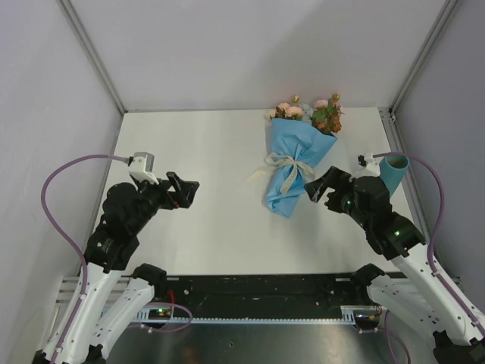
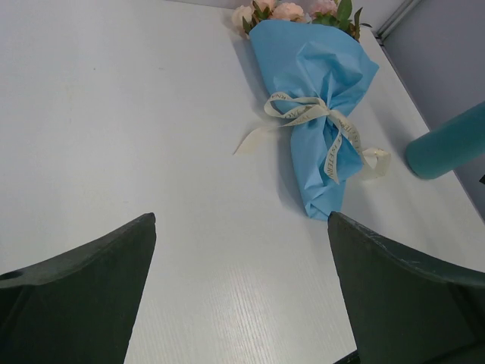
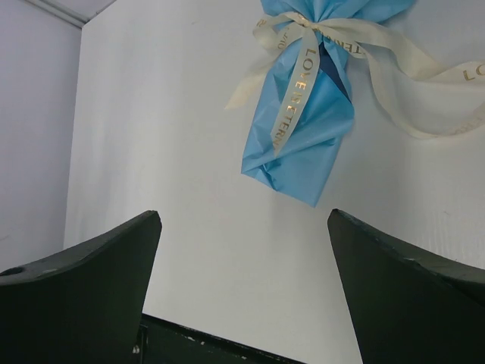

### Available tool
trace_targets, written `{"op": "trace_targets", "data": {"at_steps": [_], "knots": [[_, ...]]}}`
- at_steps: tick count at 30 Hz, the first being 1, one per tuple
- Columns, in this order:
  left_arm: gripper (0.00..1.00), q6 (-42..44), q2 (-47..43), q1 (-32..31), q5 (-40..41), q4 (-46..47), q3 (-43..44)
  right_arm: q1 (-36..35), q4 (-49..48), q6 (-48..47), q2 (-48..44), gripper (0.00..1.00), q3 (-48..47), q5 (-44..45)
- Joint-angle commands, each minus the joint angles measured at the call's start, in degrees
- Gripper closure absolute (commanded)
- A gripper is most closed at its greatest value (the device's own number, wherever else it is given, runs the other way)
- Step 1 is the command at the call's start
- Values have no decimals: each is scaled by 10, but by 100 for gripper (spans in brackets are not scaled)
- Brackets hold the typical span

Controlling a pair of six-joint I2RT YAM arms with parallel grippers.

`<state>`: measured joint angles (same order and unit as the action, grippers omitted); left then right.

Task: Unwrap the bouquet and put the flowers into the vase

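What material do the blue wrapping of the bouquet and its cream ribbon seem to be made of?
The light blue cone-shaped bouquet wrapping looks like matte paper: it holds sharp creases. The cream ribbon seems satin-like fabric, faintly glossy, with gold lettering.

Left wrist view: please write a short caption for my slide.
Open left pincer faces the wrapped bouquet lying on the table, vase nearby.

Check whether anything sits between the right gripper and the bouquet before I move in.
Nothing visible does. The open right gripper hangs just right of the narrow end of the bouquet, with only bare table between them. The tails of the ribbon trail beside the wrap; the vase is farther right, outside that path.
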<state>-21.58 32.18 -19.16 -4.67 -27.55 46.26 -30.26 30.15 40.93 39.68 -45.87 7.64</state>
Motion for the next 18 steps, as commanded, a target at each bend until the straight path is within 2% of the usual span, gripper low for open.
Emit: {"op": "trace_targets", "data": {"at_steps": [1,6,12,18], "knots": [[0,3,-8,-2,5,13,-2,1,-13,8,-8,1,-14,19],[0,3,-7,-2,14,12,-2,-9,-18,22,0,1,-14,46],[0,3,-10,-1,27,9,-3,-64,-77,47,41,4,1,99],[0,4,-11,-1,34,4,-2,-120,-173,49,146,9,30,127]]}}
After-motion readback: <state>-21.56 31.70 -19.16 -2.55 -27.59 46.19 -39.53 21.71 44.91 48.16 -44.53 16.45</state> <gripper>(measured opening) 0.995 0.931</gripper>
